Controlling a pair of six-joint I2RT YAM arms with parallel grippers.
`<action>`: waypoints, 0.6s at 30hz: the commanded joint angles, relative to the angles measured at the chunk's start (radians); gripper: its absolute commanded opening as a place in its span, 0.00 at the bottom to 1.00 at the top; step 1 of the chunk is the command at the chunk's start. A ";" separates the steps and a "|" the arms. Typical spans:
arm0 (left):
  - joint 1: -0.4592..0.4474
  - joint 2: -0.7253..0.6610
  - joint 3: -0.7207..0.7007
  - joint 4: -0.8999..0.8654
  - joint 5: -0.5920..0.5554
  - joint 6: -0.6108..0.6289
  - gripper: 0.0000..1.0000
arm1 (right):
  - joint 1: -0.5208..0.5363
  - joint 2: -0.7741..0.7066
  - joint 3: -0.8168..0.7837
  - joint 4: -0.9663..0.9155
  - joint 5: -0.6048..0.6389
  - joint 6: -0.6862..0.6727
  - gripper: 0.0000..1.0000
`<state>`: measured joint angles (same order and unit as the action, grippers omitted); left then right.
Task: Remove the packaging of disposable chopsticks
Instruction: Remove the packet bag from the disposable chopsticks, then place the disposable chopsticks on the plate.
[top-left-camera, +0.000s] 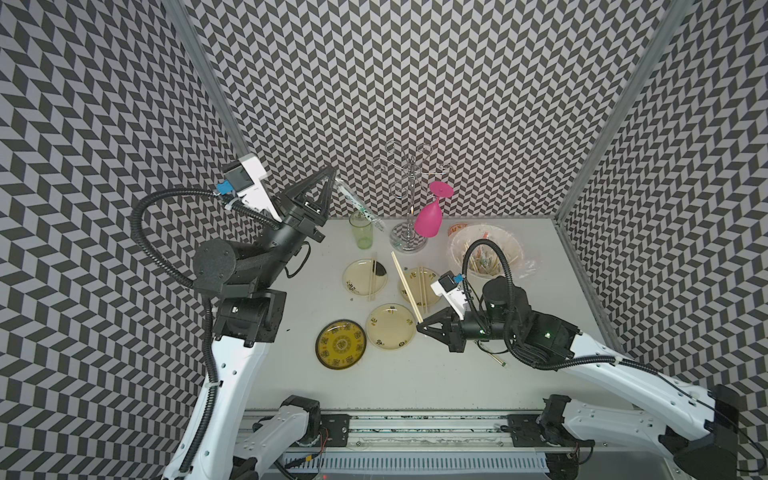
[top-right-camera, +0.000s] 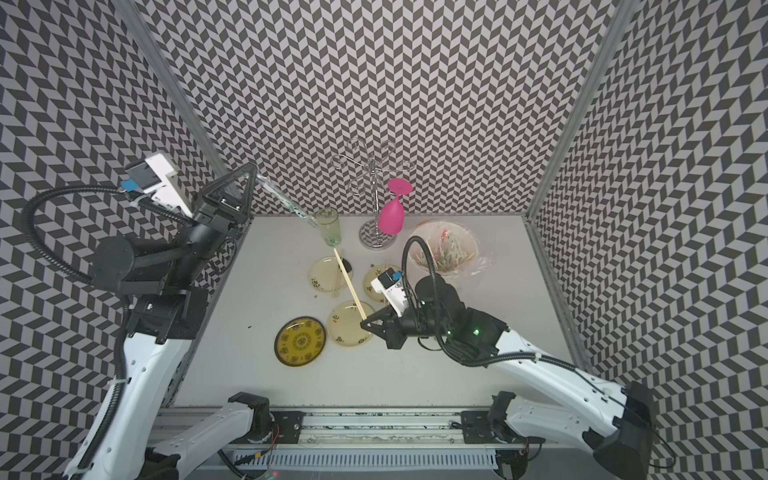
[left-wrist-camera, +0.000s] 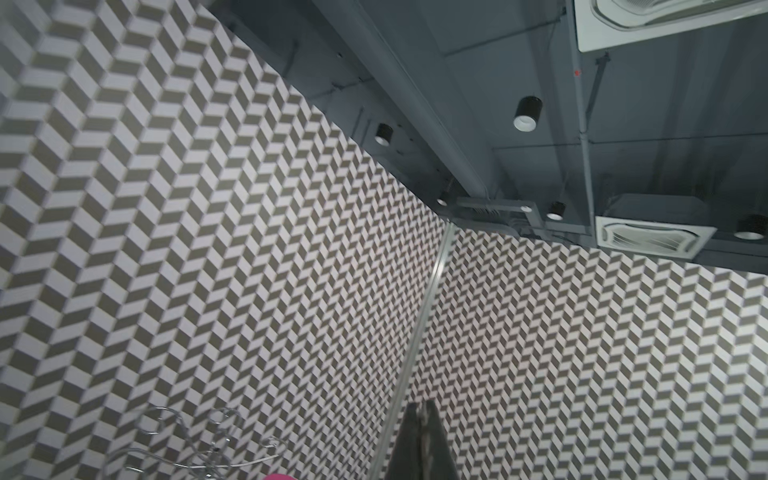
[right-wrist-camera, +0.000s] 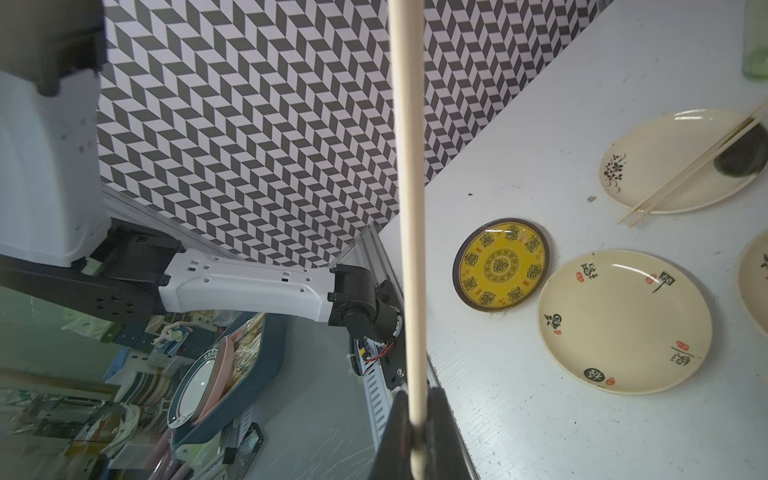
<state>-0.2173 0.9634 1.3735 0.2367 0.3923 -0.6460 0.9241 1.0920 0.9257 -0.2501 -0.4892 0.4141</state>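
A yellow patterned plate (top-left-camera: 341, 343) is set on the white table (top-left-camera: 374, 386), just beside a cream plate (top-left-camera: 390, 328). A green glass (top-left-camera: 361, 235) is stood near a wire rack (top-left-camera: 402, 243), on which a pink goblet (top-left-camera: 430, 220) is hung inverted. A bag-lined white bucket (top-left-camera: 456, 243) is placed beside the rack.

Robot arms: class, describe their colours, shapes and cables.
The left arm and right arm have white shells and black joints, with black corrugated cables along each. The left end effector and right end effector are black triangular frames, each backed by a white camera mount with a blue connector.
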 joint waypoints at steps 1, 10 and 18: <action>0.006 -0.048 0.038 -0.081 -0.153 0.083 0.00 | -0.003 0.080 -0.014 0.088 -0.072 0.046 0.00; 0.006 -0.148 -0.053 -0.198 -0.157 0.085 0.00 | 0.072 0.393 0.154 0.100 -0.107 0.113 0.00; 0.006 -0.227 -0.119 -0.270 -0.148 0.089 0.00 | 0.153 0.582 0.283 0.149 -0.134 0.171 0.00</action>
<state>-0.2153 0.7490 1.2633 0.0002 0.2436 -0.5610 1.0657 1.6821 1.1923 -0.1764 -0.6010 0.5449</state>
